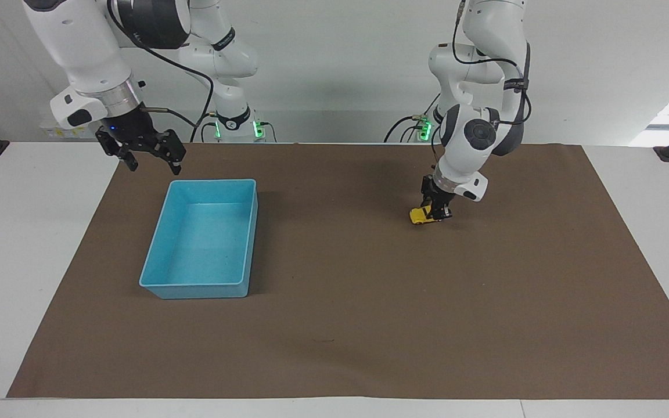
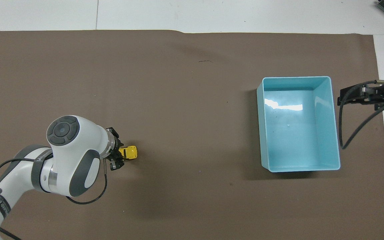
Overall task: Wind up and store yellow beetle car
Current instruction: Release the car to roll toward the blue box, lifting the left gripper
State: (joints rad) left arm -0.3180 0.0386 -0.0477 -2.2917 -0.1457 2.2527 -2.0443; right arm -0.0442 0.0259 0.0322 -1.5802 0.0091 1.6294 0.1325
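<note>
**Inspector:** Position of the task item relative to the hand?

**Assistant:** The yellow beetle car [image 1: 420, 216] sits on the brown mat [image 1: 369, 348], right of centre in the upper half of the facing view. In the overhead view it is at lower left. The left gripper [image 1: 438, 213] is right at the car's end that points toward the left arm's end of the table. The rest of the body sticks out clear of it, toward the blue bin [image 1: 204, 285].

**Inspector:** Is the car gripped?

**Assistant:** I cannot tell. The gripper is down at the car and appears to touch it, but the frames do not show whether it is clamped on it or loose around it.

**Inspector:** Pose of the arms?

**Assistant:** The left arm descends from the top right of the facing view. Its wrist is bent low over the mat and the gripper points down at a slight slant. The right arm waits at upper left of that view. The right gripper [image 1: 150, 165] hangs in the air over the mat's edge, just beside the bin, its two fingers [image 1: 175, 168] spread apart and nothing between them.

**Inspector:** Counts?

**Assistant:** One car, one bin, one mat, one white table [image 1: 21, 261], two arms and two grippers. The bin stands on the mat, left of centre in the facing view and well apart from the car.
</note>
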